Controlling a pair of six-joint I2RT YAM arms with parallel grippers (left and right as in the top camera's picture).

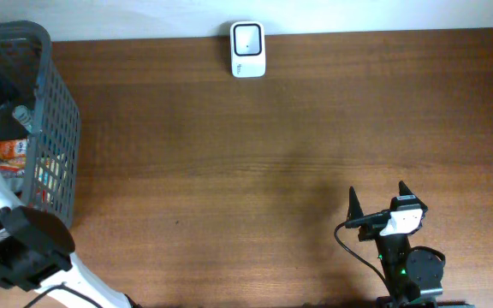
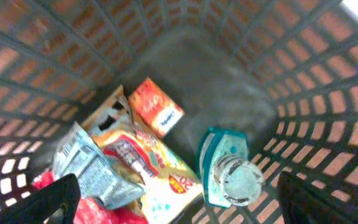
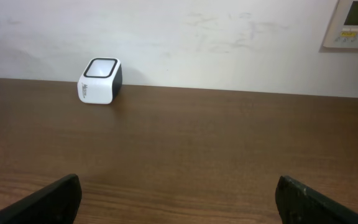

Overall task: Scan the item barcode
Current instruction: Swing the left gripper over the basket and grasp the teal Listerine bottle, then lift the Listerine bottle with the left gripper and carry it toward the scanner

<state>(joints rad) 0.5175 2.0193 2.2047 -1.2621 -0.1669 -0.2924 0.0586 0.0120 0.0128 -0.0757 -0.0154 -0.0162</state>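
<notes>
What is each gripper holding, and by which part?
Nothing: the left gripper hangs open over the grey plastic mesh basket; the right gripper is open and empty.

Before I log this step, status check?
Left gripper open, over items in basket. Right gripper open, empty. Scanner at table's far edge, unobstructed.

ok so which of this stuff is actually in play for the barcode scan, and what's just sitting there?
In play:
- scanner at the far edge of the table
- basket holding the orange box, snack packet, silver pouch and teal container; unclear which gets scanned
- left gripper, open above them

Just there:
- wall panel
- right gripper, open, holding nothing
</notes>
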